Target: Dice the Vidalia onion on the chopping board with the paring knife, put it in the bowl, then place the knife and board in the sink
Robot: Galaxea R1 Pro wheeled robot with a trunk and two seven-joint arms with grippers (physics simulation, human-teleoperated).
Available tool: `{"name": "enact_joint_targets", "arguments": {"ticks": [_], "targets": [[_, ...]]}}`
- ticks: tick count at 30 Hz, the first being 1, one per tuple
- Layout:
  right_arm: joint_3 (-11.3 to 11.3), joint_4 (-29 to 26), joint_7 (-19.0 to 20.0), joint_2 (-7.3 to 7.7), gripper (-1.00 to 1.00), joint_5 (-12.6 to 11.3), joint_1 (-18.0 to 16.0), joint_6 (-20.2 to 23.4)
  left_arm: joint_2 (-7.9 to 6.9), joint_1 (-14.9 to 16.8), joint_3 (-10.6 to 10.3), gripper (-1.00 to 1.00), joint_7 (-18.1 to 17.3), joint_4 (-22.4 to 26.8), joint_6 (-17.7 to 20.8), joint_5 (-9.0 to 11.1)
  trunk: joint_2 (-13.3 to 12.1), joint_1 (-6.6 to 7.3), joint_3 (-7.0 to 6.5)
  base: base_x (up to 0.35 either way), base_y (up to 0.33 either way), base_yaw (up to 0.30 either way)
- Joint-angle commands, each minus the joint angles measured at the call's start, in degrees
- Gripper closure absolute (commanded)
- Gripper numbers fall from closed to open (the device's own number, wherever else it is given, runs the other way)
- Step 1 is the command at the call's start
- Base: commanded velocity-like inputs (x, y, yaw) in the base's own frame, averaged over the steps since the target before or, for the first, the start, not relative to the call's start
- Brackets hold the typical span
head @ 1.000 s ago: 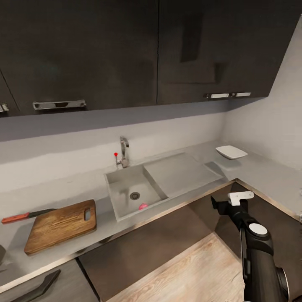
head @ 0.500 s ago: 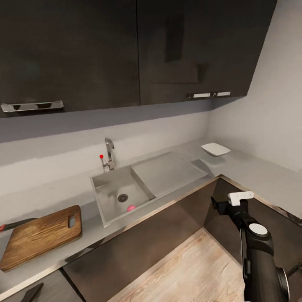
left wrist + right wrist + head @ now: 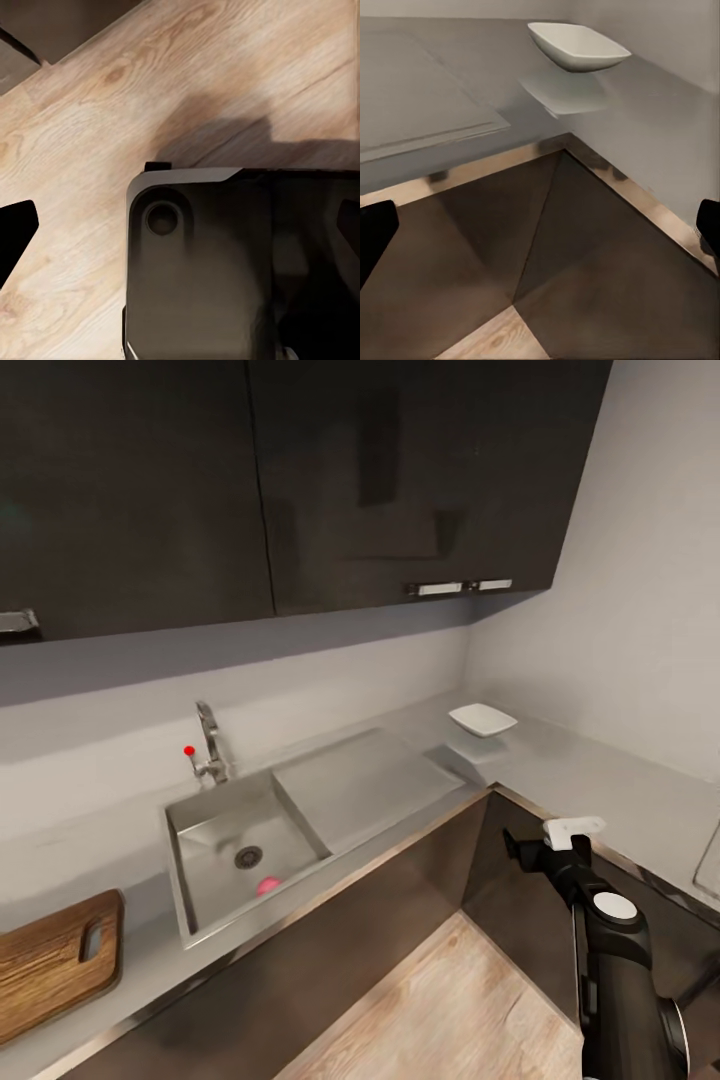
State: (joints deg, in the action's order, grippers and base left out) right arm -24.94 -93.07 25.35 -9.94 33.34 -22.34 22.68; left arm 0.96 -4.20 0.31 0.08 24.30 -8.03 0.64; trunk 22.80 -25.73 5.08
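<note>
right gripper (image 3: 548, 838) hangs empty, jaws apart, before the cabinet fronts while the view has swung rightward, sliding the chopping board (image 3: 55, 962) to the edge and the knife out, so the pink onion (image 3: 267, 884) waits untouched in the sink (image 3: 185, 880).

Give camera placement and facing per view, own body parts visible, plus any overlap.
Head view: high on the robot, looking down over the sink, board and bowl; the right arm shows.
Left wrist view: on the left arm, facing the wood floor; a dark robot body part shows.
Right wrist view: on the right arm, facing the counter corner and cabinet fronts; dark fingertips at both edges.
Shared: head and right wrist views both see the bowl.
</note>
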Motion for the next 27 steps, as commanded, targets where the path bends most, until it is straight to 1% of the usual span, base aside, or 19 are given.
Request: {"name": "enact_joint_targets", "arguments": {"ticks": [1, 6, 10, 12, 14, 16, 18, 23, 27], "targets": [[-0.1, -0.1, 0.58, -0.06, -1.0, 0.59, -0.07, 0.09, 0.01, -0.02, 0.04, -1.0, 0.01, 0.07, -0.08, 0.07, 0.12, -0.06, 0.11, 0.108, -0.06, -0.012], [0.0, -0.3, 0.62, -0.06, -1.0, 0.51, -0.07, -0.02, 0.07, -0.02, 0.04, -1.0, 0.01, -0.08, -0.09, 0.07, 0.12, -0.06, 0.11, 0.033, -0.018, -0.004], [0.22, -0.42, 0.71, -0.06, -1.0, -0.56, -0.07, -0.25, 0.36, -0.02, -0.01, -1.0, 0.01, -0.12, -0.12, 0.07, 0.12, -0.06, 0.11, 0.004, -0.002, 0.0], [1.07, -0.44, 0.65, -0.06, -1.0, -1.24, -0.07, -0.35, 0.41, -0.02, -0.01, -1.0, 0.01, -0.13, -0.13, 0.07, 0.12, -0.06, 0.11, 0.001, 0.0, 0.0], [2.45, -0.44, 0.58, -0.06, -1.0, -1.56, -0.07, -0.7, 0.43, -0.02, -0.02, -1.0, 0.01, -0.13, -0.14, 0.07, 0.12, -0.06, 0.11, 0.0, 0.0, 0.0], [3.24, -0.45, 0.39, -0.06, -1.0, -1.69, -0.07, -1.05, 0.44, -0.02, 0.01, -1.0, 0.01, -0.13, -0.13, 0.07, 0.12, -0.06, 0.11, 0.0, 0.0, 0.0], [3.57, -0.45, 0.09, -0.06, -1.0, -1.76, -0.07, -1.21, 0.44, -0.02, -0.01, -1.0, 0.01, -0.13, -0.14, 0.07, 0.12, -0.06, 0.11, 0.0, 0.0, 0.0], [4.11, -0.46, -2.24, -0.06, -1.0, -1.87, -0.13, -1.42, 0.45, -0.02, 0.0, -1.0, 0.01, -0.62, -0.12, 0.05, 0.12, -0.06, 0.11, 0.0, 0.0, 0.0], [4.25, -0.46, -6.36, -0.06, -1.0, -1.9, -1.57, -0.96, 0.45, -0.02, 0.04, -1.0, 0.01, -0.8, -0.14, 0.02, 0.12, -0.06, 0.11, 0.0, 0.0, 0.0]]}}
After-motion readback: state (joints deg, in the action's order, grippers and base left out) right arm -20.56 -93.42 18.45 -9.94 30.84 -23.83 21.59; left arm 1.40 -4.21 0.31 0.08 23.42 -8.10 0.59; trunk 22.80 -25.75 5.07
